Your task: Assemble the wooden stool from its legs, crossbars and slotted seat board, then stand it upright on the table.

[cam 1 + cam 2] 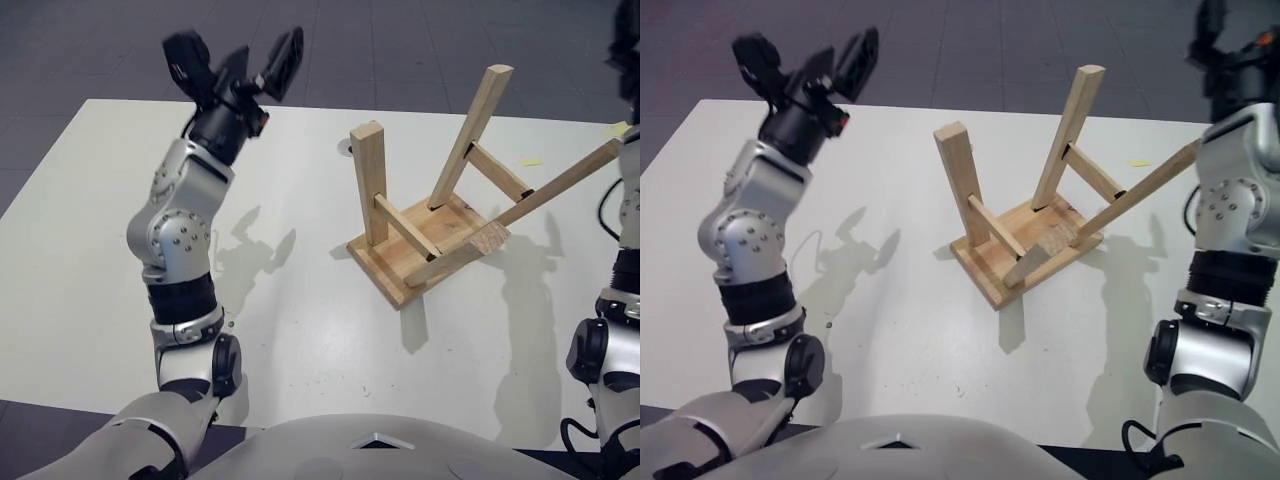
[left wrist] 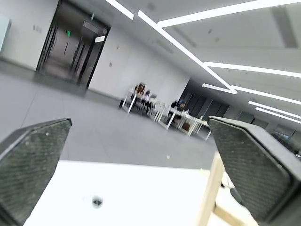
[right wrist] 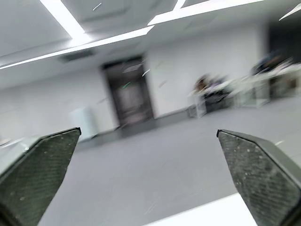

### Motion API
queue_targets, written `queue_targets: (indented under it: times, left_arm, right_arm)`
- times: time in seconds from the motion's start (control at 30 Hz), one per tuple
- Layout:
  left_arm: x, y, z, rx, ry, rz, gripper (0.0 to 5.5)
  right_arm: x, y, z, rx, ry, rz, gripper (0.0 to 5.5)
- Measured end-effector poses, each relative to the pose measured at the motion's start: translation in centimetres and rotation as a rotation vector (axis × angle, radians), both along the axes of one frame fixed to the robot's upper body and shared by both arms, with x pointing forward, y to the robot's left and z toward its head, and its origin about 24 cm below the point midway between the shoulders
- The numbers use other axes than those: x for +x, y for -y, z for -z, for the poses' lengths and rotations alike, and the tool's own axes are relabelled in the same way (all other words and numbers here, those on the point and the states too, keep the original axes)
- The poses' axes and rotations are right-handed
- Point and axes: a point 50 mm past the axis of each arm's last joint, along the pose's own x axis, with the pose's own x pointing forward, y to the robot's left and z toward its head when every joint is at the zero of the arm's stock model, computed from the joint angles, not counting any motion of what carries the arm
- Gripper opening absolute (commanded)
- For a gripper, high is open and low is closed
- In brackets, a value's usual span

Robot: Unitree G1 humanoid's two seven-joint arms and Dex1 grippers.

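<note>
Pale wooden stool rests seat-down mid-frame, presumably for leg access; left gripper and right gripper hover released, empty.

Grey tiled floor all round a white table, two yellow notes near its far right corner. Overhead, long light strips across a pale ceiling. Farther off, white walls, a dark glazed doorway with a small green light in its upper part, rows of white desks, blurred.
</note>
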Motion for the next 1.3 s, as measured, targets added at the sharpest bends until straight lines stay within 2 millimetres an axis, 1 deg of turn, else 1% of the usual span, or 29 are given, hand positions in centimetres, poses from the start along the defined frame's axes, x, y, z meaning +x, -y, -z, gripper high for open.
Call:
queue_targets:
  times: [0.03, 0.1, 0.2, 0.27, 0.3, 0.37, 0.43, 0.5, 0.53, 0.63, 0.67, 0.7, 0.77, 0.83, 0.9, 0.97, 1.03, 1.07, 1.13, 1.17, 1.23, 1.3]
  left_arm:
    - [-0.3, 0.3, 0.4, -0.008, -0.013, 0.011, 5.39]
    - [-0.7, 1.1, 0.8, -0.007, -0.023, 0.039, 5.39]
    - [-1.0, 1.6, 0.9, 0.002, -0.024, 0.056, 5.39]
    - [-1.0, 1.6, 1.0, 0.003, -0.027, 0.057, 5.39]
    - [-1.0, 1.6, 1.0, 0.003, -0.026, 0.057, 5.39]
    - [-1.1, 1.5, 0.9, 0.004, -0.022, 0.053, 5.39]
    - [-1.0, 1.1, 0.8, 0.010, -0.017, 0.040, 5.39]
    - [-0.7, 0.0, 0.8, 0.013, -0.019, 0.000, 5.39]
    - [-0.5, -0.9, 0.8, 0.023, -0.022, -0.034, 5.39]
    - [0.0, -4.0, 0.1, 0.040, -0.004, -0.144, 5.39]
    - [0.1, -5.0, -0.1, 0.048, 0.006, -0.183, 5.39]
    - [0.1, -5.6, -0.3, 0.054, 0.017, -0.208, 5.39]
    - [0.2, -5.9, -0.3, 0.059, 0.014, -0.219, 5.39]
    - [0.1, -5.8, -0.2, 0.065, 0.013, -0.213, 5.39]
    - [-0.2, -5.5, 0.1, 0.077, 0.011, -0.202, 5.39]
    - [-0.6, -5.4, 0.6, 0.086, 0.000, -0.198, 5.39]
    - [-0.9, -5.4, 1.0, 0.093, -0.009, -0.197, 5.39]
    - [-0.9, -5.4, 1.0, 0.096, -0.010, -0.199, 5.39]
    - [-1.0, -5.7, 0.9, 0.105, -0.007, -0.211, 5.39]
    - [-1.0, -6.2, 0.8, 0.130, -0.005, -0.235, 5.39]
    - [-1.0, -7.6, 0.3, 0.180, 0.010, -0.305, 5.39]
    - [-1.2, -9.4, -0.4, 0.234, 0.037, -0.370, 5.39]
  right_arm:
    - [-0.1, 0.7, 0.0, 0.007, 0.008, 0.040, 5.40]
    - [-0.3, 2.2, 0.6, 0.018, -0.007, 0.116, 5.40]
    - [-0.1, 3.4, 2.0, -0.012, -0.089, 0.169, 5.40]
    - [0.2, 3.5, 3.1, -0.041, -0.169, 0.152, 5.40]
    - [0.3, 3.3, 3.6, -0.056, -0.209, 0.126, 5.40]
    - [0.5, 2.4, 5.4, -0.084, -0.312, 0.048, 5.40]
    - [0.7, 0.7, 6.9, -0.117, -0.399, -0.066, 5.40]
    - [0.7, -1.3, 7.8, -0.158, -0.468, -0.196, 5.40]
    - [0.7, -2.1, 8.0, -0.164, -0.492, -0.243, 5.40]
    - [0.6, -4.2, 7.8, -0.172, -0.508, -0.329, 5.40]
    - [0.5, -5.3, 7.8, -0.171, -0.512, -0.369, 5.40]
    - [0.4, -6.2, 8.0, -0.167, -0.519, -0.406, 5.40]
    - [-0.1, -8.1, 8.2, -0.164, -0.537, -0.471, 5.40]
    - [-0.8, -9.8, 8.3, -0.184, -0.558, -0.519, 5.40]
    - [-2.0, -10.9, 8.8, -0.195, -0.584, -0.555, 5.40]
    - [-2.9, -11.6, 9.4, -0.214, -0.597, -0.588, 5.40]
    - [-3.2, -11.9, 9.4, -0.194, -0.569, -0.612, 5.40]
    - [-3.2, -11.8, 9.0, -0.153, -0.520, -0.616, 5.40]
    - [-2.9, -11.5, 8.2, -0.082, -0.440, -0.617, 5.40]
    - [-2.6, -11.2, 7.3, -0.036, -0.382, -0.620, 5.40]
    - [-2.2, -10.1, 5.6, 0.045, -0.273, -0.613, 5.40]
    - [-1.7, -7.9, 4.7, 0.094, -0.204, -0.557, 5.40]
